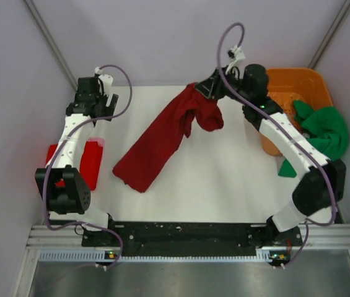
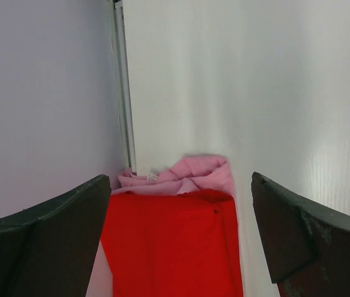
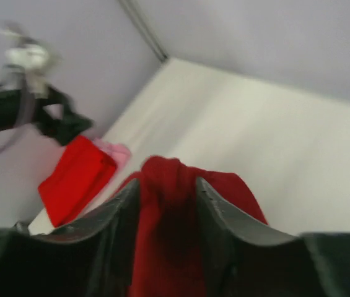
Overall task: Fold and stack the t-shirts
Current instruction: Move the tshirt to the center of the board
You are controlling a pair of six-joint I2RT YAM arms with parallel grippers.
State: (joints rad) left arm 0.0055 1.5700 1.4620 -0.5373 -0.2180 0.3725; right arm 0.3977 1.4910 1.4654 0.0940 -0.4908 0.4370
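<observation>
Dark maroon cloth t-shirt [image 1: 162, 139] is bunched at one end in the right tool [image 1: 202, 88], whose jaws are opening on the cloth near the far edge. The rest of it trails diagonally across the plain white surface [image 1: 224, 179] toward the near left. Folded bright red cloth t-shirt [image 1: 91, 162] sits at the left edge on top of something pale pink [image 2: 199, 170], and the left tool [image 2: 181, 180] is gaping wide, holding nothing. Bright green cloth t-shirt [image 1: 324, 133] spills over the orange slotted plastic basket [image 1: 292, 77] at the far right. Pale lilac-grey walls [image 1: 162, 37] box the surface in on three sides.
</observation>
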